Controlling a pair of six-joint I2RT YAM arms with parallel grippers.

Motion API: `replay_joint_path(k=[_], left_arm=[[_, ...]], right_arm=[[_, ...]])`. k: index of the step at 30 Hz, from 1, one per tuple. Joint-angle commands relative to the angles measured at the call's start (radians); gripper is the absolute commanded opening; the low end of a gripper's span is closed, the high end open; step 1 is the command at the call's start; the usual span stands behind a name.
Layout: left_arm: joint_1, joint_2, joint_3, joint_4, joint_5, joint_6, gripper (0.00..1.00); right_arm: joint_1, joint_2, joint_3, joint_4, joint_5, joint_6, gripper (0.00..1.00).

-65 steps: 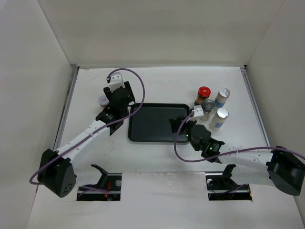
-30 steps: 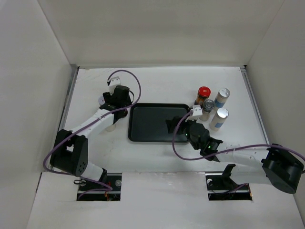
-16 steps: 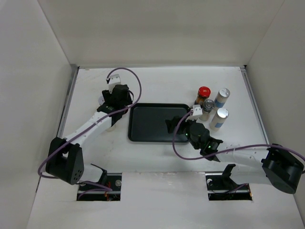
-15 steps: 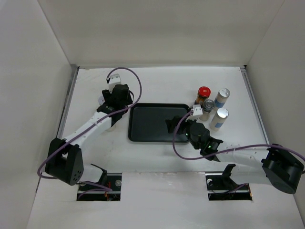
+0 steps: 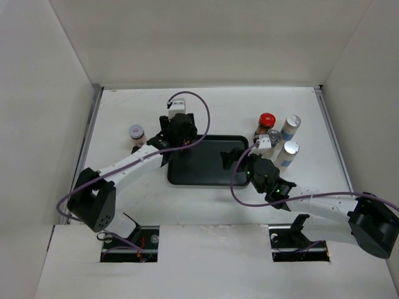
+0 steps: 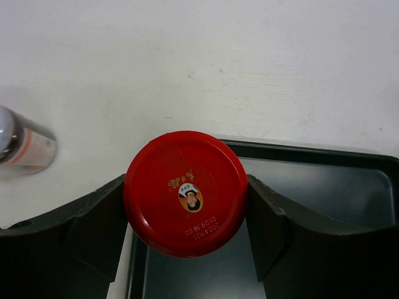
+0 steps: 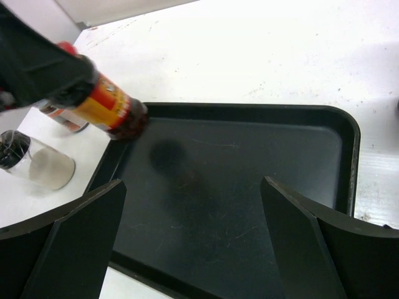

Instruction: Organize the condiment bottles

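Two red-capped jars (image 5: 267, 119), two silver-capped cylinders (image 5: 290, 126), one grey-capped bottle (image 5: 274, 134) and one pale-lidded jar (image 5: 136, 132) are visible. The right wrist view adds one clear jar (image 7: 38, 166). There is one black tray (image 5: 206, 165).

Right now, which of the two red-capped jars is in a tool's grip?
The jar clamped by the left tool at the tray's corner; the other red-capped jar stands free among bottles right of the tray.

Overhead and close wrist views; common tray (image 5: 201, 167)
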Motion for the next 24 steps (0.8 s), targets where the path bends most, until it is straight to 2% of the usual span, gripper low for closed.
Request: replay_joint_path(k=[1,8,10,12,13,15,17,19,24], left_arm=[[-0.005,0.027,0.068,0.172,-0.019,-0.006,0.30],[0.004,0.104,0.063,0.227,-0.020,0.002,0.32],[0.004,0.110,0.051,0.237,-0.030,0.003,0.35],[0.001,0.113,0.034,0.250,-0.030,0.003,0.49],[-0.004,0.115,0.026,0.252,-0.031,0.003,0.61],[-0.013,0.097,0.011,0.253,-0.034,0.003,0.77],[-0.021,0.061,-0.009,0.263,-0.051,0.005,0.87],[-0.024,0.018,-0.015,0.254,-0.062,0.008,0.93],[-0.012,-0.167,-0.073,0.197,-0.097,0.008,0.94]], right_arm=[[-0.009,-0.025,-0.012,0.043,0.019,0.013,0.96],[-0.012,-0.016,-0.011,0.048,0.008,0.017,0.96],[-0.011,-0.015,-0.006,0.040,0.006,0.018,0.97],[-0.011,-0.019,-0.008,0.048,0.009,0.013,0.97],[-0.011,-0.018,-0.009,0.050,0.008,0.014,0.97],[-0.012,-0.010,-0.009,0.044,0.003,0.019,0.98],[-0.011,-0.011,-0.005,0.043,0.003,0.018,0.99],[-0.011,-0.010,-0.006,0.050,0.006,0.016,0.99],[-0.014,-0.010,-0.006,0.043,0.003,0.019,1.00]])
